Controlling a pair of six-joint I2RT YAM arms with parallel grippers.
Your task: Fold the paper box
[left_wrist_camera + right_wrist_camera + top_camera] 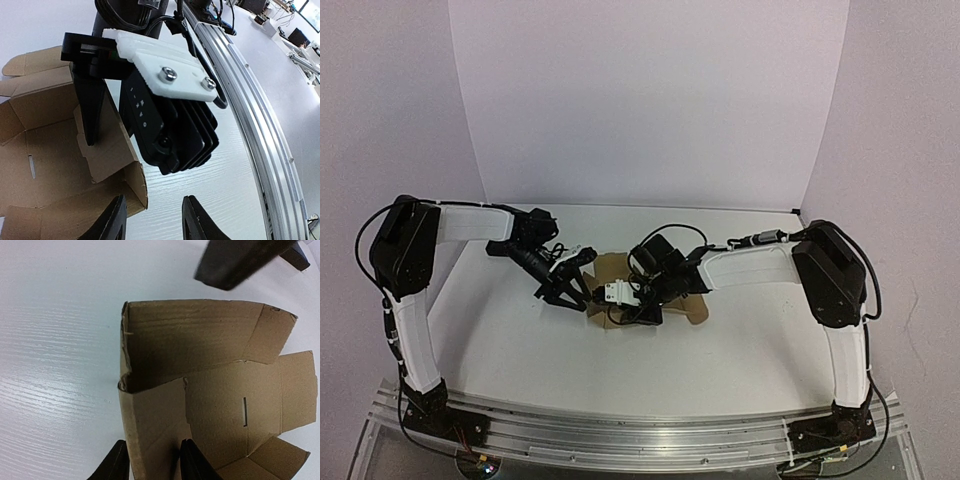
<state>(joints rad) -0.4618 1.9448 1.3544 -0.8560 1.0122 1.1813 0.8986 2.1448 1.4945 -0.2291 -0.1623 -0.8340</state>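
At the middle of the white table (720, 360), between the two arms: the paper box (612, 268), plain brown card, part folded and open on top. From the right wrist camera (220, 390), seen as a flat floor panel with a narrow slit (244, 412), one wall standing along the far side, a second wall meeting it at a corner on the left, and loose flaps lying out flat to the right. Left gripper (570, 300) just beside the box's left edge, angled down toward it. From its own camera (152, 222), fingers set well apart with a corner of the box and bare table (210, 190) between them and nothing in their hold; a raised corner flap of the box (45, 165) close by one finger, touching or not impossible to say. Right gripper (625, 312) reaching in over the box from the right. In the left wrist view, one of its black fingers (92, 110) pointing down beside an upright flap, above the slit (31, 166) in the floor panel. From the right wrist camera (152, 465), fingers spread about as wide as the left pair, straddling the near-left wall, card filling the gap between them; no telling whether either pad presses on it. Beyond the box, in the left wrist view, the aluminium rail (250, 125) at the table's near edge.
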